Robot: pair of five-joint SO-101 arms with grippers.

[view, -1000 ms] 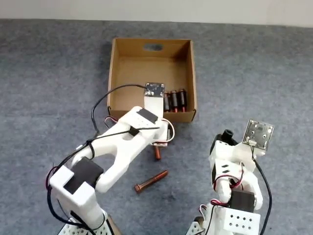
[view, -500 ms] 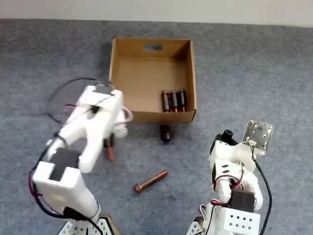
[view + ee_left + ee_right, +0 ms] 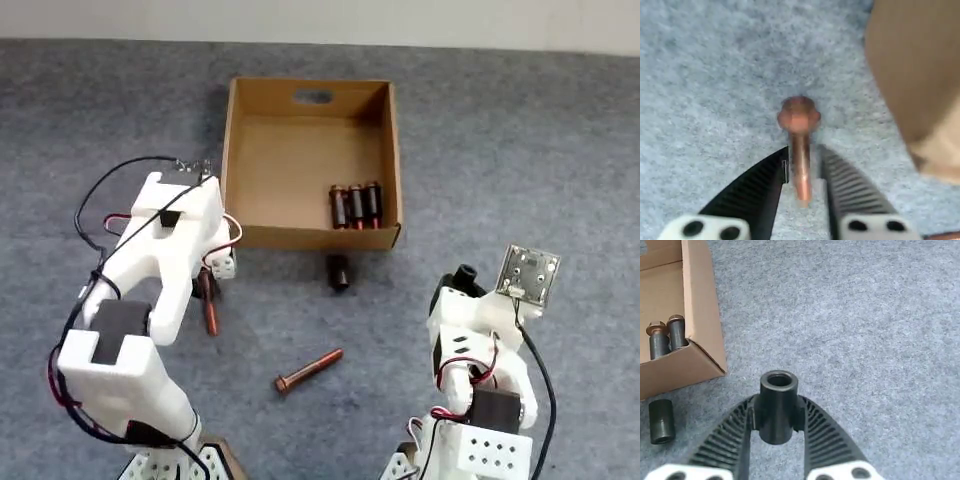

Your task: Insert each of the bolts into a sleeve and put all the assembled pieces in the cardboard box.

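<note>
A grey, carpet-like surface (image 3: 520, 150) covers the whole table, nubbly and even in tone. Along its far edge in the high view runs a pale strip of wall (image 3: 320, 18). Toward the far middle of the surface sits the cardboard box (image 3: 229, 160), open-topped, with an oval hand-hole in its far wall. The left arm (image 3: 160, 265), white with black and red cables looped over it, lies stretched toward the box's near left corner. The right arm (image 3: 480, 345) stands folded up at the front right, well apart from the box, with a small square board on its wrist.

Inside the box, against the near wall at the right, three assembled pieces (image 3: 356, 205) lie side by side — dark sleeves with copper-coloured heads showing. Just outside that wall a loose sleeve (image 3: 339, 272) rests on the carpet. Nearer the front, between the two arms, a copper-coloured loose bolt (image 3: 309, 369) lies at a slant.

The left gripper (image 3: 803, 152) is opening around the shank of a bolt (image 3: 799, 115), head pointing away from the wrist, near the box's near left corner. Whether the bolt touches the carpet cannot be told. The right gripper (image 3: 777, 407) pinches a held sleeve (image 3: 778, 385) — black, its open bore facing away from the wrist.
</note>
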